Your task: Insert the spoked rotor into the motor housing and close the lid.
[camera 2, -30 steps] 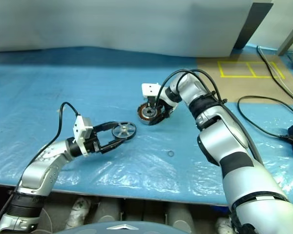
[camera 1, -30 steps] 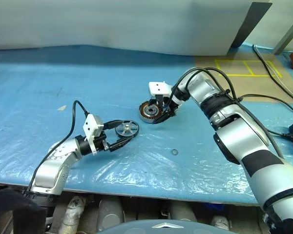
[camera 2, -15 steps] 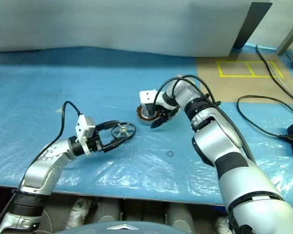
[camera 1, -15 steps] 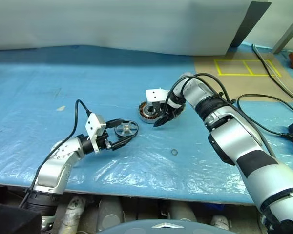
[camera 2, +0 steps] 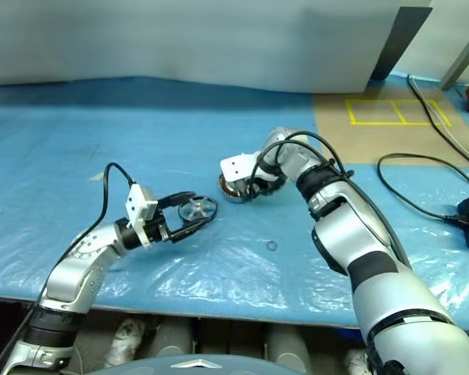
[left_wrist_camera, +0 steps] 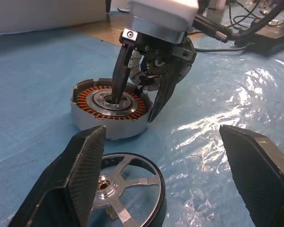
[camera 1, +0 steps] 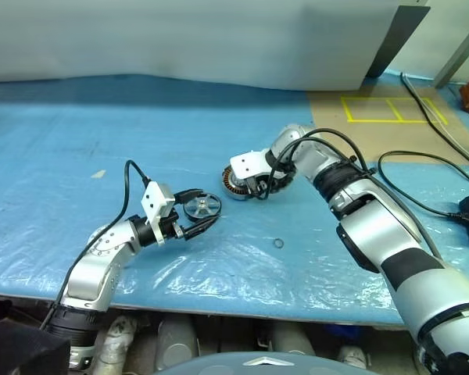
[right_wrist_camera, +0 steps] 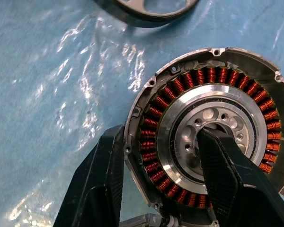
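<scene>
Blue plastic sheeting covers the table (camera 1: 78,141), and the right gripper (left_wrist_camera: 135,101) straddles the motor housing (left_wrist_camera: 109,111) wall: one finger down the central hole, one outside, though a firm hold cannot be told. Metal, stiff, probably heavy; a rim grip spares the copper windings. Nearby, the left gripper (camera 1: 197,222) gapes wide around the spoked rotor (camera 1: 202,207), which looks light and slippery.

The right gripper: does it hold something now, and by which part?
The right gripper straddles the wall of the motor housing, one finger in its central hole and one outside. A firm hold cannot be told.
</scene>
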Controlling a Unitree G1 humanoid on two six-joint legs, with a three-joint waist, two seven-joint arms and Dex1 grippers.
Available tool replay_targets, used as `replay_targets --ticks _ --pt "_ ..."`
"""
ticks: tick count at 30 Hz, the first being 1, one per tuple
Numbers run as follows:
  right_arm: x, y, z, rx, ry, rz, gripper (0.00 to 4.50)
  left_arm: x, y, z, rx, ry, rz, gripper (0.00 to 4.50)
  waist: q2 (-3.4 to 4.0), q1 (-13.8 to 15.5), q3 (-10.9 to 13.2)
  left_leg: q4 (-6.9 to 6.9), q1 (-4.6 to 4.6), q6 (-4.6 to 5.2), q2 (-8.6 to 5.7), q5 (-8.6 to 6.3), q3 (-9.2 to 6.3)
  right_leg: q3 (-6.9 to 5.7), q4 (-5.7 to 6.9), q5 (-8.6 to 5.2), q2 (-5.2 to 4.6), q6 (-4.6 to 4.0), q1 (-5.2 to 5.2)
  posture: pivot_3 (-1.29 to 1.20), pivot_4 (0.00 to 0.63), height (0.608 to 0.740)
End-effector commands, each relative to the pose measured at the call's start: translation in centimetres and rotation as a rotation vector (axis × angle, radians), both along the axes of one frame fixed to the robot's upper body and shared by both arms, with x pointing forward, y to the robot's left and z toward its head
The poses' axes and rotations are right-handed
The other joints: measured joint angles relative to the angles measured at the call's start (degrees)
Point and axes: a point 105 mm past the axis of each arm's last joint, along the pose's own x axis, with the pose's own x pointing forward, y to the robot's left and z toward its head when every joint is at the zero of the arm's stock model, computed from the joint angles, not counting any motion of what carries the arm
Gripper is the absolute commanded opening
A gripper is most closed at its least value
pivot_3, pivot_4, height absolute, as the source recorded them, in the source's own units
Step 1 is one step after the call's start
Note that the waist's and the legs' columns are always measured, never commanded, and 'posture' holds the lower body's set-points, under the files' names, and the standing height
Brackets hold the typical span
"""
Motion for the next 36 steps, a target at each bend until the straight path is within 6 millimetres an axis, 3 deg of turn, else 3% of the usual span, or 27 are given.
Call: replay_targets --ticks 1,9,18,29,36 --pt "-2.3 -1.2 -0.6 -0.079 0.007 0.225 1.96 -0.3 -0.1 0.9 -0.004 -0.038 -0.011 4.03 -0.01 0.3 0.0 0.0 -0.01 0.03 0.0 0.02 0.0 0.0 -0.02 0.0 0.0 0.0 0.01 0.0 0.15 0.74" --pt "-4.0 -4.2 0.7 -0.258 -0.173 0.586 1.96 -0.2 0.0 0.8 -0.007 -0.034 -0.012 4.03 -0.02 0.3 0.0 0.01 -0.19 0.08 -0.01 0.04 0.0 -0.03 -0.04 0.01 0.0 0.01 -0.12 0.0 0.15 0.74" --pt "-7.4 -3.7 0.0 -0.324 -0.303 1.018 1.96 -0.1 0.0 0.8 -0.014 -0.033 0.004 4.03 -0.04 -0.2 0.0 0.02 -0.19 0.09 0.0 0.04 0.0 -0.01 -0.04 0.01 0.02 0.02 -0.13 0.0 0.15 0.74" --pt "-7.7 -4.1 -1.2 -0.388 -0.445 1.299 1.96 -0.4 0.1 0.9 -0.018 -0.031 0.023 4.03 -0.23 -0.3 -0.1 0.02 -0.08 0.07 -0.01 0.03 0.0 0.06 -0.03 0.01 0.05 0.03 -0.08 0.0 0.15 0.74" --pt "-7.3 -3.8 -1.0 -0.359 -0.511 1.337 1.96 -0.6 -0.1 1.0 -0.017 -0.031 0.017 4.03 -0.41 -0.4 -0.2 0.02 0.06 -0.07 -0.02 -0.05 0.01 0.17 -0.03 0.01 0.13 0.04 0.01 0.0 0.15 0.74"
